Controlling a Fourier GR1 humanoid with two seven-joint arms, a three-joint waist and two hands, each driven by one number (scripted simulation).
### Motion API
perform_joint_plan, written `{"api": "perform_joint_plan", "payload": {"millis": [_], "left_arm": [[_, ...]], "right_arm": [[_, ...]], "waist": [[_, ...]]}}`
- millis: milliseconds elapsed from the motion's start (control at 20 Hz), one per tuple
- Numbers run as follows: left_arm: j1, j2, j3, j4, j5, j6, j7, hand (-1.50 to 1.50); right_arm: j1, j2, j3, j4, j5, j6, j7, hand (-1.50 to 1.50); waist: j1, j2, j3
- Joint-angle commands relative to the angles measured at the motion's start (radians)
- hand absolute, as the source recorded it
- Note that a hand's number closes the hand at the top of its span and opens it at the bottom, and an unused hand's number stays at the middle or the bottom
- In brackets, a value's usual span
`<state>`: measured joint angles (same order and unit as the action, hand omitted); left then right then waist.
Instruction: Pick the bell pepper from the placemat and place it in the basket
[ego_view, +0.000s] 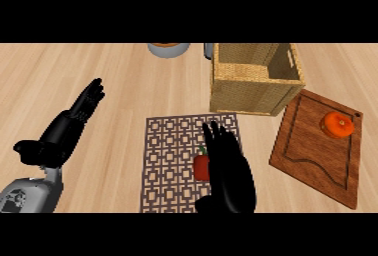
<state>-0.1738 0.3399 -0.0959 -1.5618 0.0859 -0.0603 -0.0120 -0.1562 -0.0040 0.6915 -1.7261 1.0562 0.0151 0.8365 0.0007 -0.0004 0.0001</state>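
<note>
On the patterned placemat (170, 145), the red bell pepper (199, 169) lies just at the left edge of my right hand (230, 175), partly hidden by it. That hand's fingers (219, 140) are stretched straight and hold nothing, while my left hand (65, 134) rests open at the left of the surface (148, 85). I judge the pepper light, hollow and smooth-skinned, apt to roll, so I would clasp its broad middle rather than the stem before carrying it to the basket (247, 97) beyond the mat.

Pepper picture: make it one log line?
right hand: open, by pepper | pepper: on placemat, not in basket | left hand: open, resting
</note>
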Motion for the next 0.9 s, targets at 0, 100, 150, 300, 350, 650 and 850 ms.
{"api": "perform_joint_plan", "payload": {"millis": [0, 100, 150, 300, 350, 650, 850], "left_arm": [[-0.018, -0.053, 0.012, 0.063, -0.044, -0.008, -0.041, 0.00], [-0.032, -0.048, 0.027, 0.002, -0.032, -0.023, 0.043, 0.00], [0.016, -0.021, 0.051, 0.038, -0.032, -0.064, -0.046, 0.00], [0.003, -0.036, 0.061, 0.012, -0.037, -0.076, -0.002, 0.00], [-0.037, -0.041, 0.071, 0.075, -0.030, -0.080, -0.019, 0.00], [0.012, -0.072, 0.065, 0.021, -0.080, -0.082, -0.025, 0.00], [0.022, -0.093, 0.070, -0.027, -0.095, -0.093, 0.027, 0.00]], "right_arm": [[-0.054, 0.004, 0.016, -0.024, -0.028, 0.047, 0.070, -1.50], [-0.061, 0.004, 0.031, 0.043, -0.030, 0.002, 0.090, -1.50], [0.038, 0.004, 0.059, -0.043, 0.049, 0.035, 0.073, -1.50], [0.012, -0.005, -0.005, 0.038, 0.037, 0.023, 0.018, -1.50], [-0.035, 0.004, 0.015, 0.098, 0.015, 0.027, 0.047, -1.50], [-0.080, 0.004, 0.067, 0.226, -0.009, -0.114, 0.070, -1.50], [-0.070, 0.004, -0.007, 0.190, -0.006, -0.031, 0.039, -1.50]], "waist": [[-0.001, 0.000, 0.000], [0.001, 0.000, 0.000], [-0.002, 0.000, 0.000], [-0.001, 0.000, 0.000], [-0.001, 0.001, 0.000], [0.003, 0.001, 0.000], [0.001, 0.000, 0.000]]}}
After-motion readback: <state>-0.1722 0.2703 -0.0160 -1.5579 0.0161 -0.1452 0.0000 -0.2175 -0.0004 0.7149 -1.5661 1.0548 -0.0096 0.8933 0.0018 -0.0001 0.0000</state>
